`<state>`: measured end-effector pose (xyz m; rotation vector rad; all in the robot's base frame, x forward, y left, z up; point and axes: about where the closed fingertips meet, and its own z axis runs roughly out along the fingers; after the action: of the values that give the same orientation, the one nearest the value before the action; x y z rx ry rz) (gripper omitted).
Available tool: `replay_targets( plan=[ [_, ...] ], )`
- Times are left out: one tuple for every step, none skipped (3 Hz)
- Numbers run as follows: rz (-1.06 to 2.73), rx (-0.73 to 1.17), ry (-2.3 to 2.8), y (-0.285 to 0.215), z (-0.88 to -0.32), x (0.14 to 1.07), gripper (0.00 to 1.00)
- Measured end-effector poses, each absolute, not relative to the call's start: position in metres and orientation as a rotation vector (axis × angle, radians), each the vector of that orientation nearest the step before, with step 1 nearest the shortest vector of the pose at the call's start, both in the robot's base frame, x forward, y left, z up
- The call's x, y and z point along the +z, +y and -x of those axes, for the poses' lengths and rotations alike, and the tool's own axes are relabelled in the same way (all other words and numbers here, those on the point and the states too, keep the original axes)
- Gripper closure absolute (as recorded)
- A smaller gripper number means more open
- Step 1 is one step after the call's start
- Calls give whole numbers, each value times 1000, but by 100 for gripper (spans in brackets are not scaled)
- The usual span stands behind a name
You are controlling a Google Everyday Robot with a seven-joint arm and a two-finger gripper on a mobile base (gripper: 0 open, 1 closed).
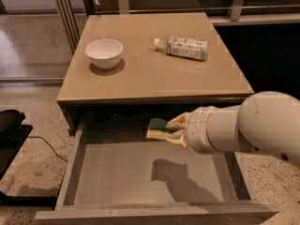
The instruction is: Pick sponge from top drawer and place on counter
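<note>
The sponge (pixel 157 128), dark green on top with a yellow layer below, is held between the yellowish fingers (pixel 177 121) of my gripper (pixel 174 129). The gripper is shut on it and holds it in the air above the open top drawer (pixel 112 172), near the drawer's back and just below the front edge of the counter (pixel 150 69). The sponge casts a shadow on the bare drawer floor. My white arm comes in from the right.
A white bowl (pixel 104 53) stands on the counter's left side. A plastic bottle (pixel 184 47) lies on its side at the back right. A dark object and a cable (pixel 14 135) lie on the speckled floor at the left.
</note>
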<state>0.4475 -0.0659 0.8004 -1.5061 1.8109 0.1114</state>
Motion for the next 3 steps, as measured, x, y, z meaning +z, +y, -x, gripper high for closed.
replay_targets(
  plan=[
    [1424, -55, 1775, -86, -493, 884, 100],
    [1424, -55, 1775, -86, -493, 884, 100],
    [1428, -71, 1734, -85, -507, 892, 100]
  ],
)
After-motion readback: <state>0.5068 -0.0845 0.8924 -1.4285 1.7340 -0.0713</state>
